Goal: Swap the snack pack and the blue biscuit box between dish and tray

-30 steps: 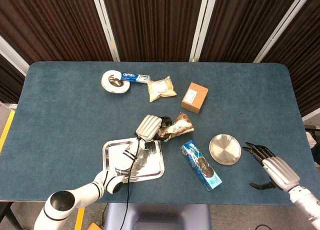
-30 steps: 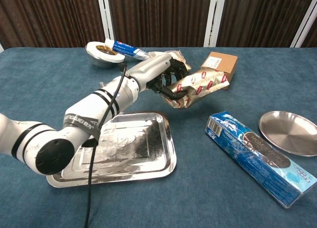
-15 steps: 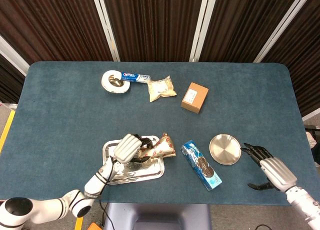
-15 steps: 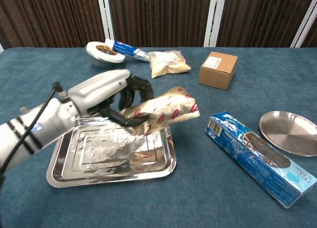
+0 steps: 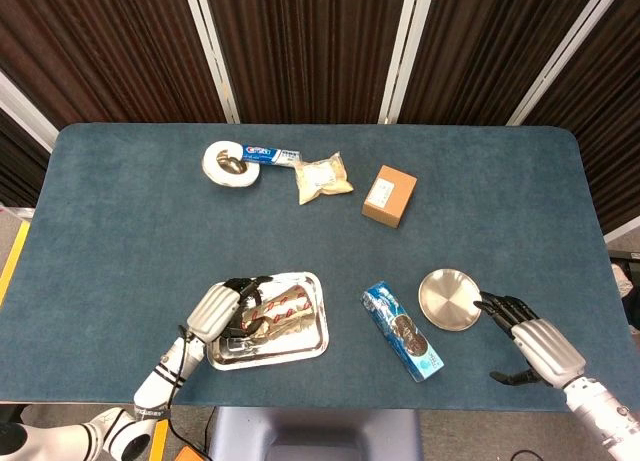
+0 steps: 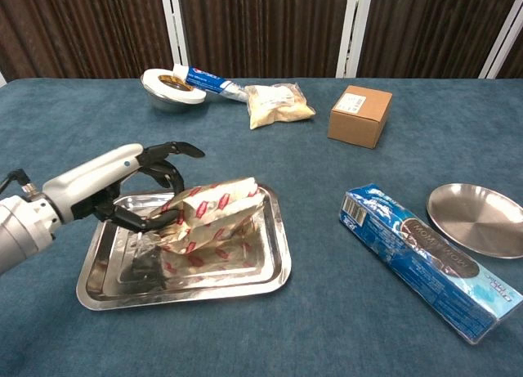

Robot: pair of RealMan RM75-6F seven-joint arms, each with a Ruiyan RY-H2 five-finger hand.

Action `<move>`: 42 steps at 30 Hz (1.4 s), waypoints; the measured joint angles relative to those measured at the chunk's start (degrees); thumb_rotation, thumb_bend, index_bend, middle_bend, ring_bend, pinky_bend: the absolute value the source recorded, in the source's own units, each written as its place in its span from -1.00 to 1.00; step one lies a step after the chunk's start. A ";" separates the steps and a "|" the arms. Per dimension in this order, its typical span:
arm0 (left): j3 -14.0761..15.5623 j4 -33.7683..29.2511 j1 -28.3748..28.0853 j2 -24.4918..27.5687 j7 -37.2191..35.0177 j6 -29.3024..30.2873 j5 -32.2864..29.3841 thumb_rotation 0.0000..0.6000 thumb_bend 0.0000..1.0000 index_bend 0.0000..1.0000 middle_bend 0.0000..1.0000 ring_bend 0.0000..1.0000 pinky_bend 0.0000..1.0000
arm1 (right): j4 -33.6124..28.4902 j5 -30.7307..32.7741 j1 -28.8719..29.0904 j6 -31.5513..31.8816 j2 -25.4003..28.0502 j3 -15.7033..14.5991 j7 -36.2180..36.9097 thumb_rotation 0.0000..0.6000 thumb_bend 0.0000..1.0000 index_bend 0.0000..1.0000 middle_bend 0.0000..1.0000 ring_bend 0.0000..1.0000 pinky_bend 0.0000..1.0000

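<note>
Chest view showed the left hand (image 6: 122, 185) with fingers spread loosely around the snack pack (image 6: 208, 222) lying in the tray (image 6: 274, 267). Only head view showed the right hand (image 5: 530, 343), fingers apart and empty, just right of the dish (image 5: 449, 299); the biscuit box (image 5: 401, 332) lay on bare table (image 5: 120, 231) between tray and dish.

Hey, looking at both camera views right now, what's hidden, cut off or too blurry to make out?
- Left hand: chest view, whether it still pinches the gold-and-red foil snack pack is unclear; its fingers curl beneath.
- Right hand: absent from chest view.
- Long blue biscuit box: its near end nearly runs off the chest view's right edge.
- Round steel dish: cut by the same edge.
</note>
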 measured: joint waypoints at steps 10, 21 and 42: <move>-0.02 -2.36 1.70 4.00 -2.45 -0.17 1.98 1.00 -0.39 -1.00 -0.76 -0.89 -0.70 | -0.05 -0.62 0.12 0.03 -0.97 0.09 -1.41 1.00 -0.48 -1.00 -1.00 -1.00 -1.00; -1.50 -5.72 8.47 13.92 -1.27 16.20 5.99 0.95 -0.39 -1.00 -0.80 -0.95 -0.74 | 5.20 -11.12 4.82 3.15 -4.95 2.65 -8.61 1.00 -0.48 -1.00 -1.00 -1.00 -1.00; -5.26 -4.25 13.45 14.52 0.78 18.50 5.69 1.00 -0.39 -1.00 -0.83 -0.97 -0.74 | 30.66 -33.17 21.21 2.22 -13.38 -0.92 -19.84 1.00 -0.48 -1.00 -1.00 -1.00 -1.00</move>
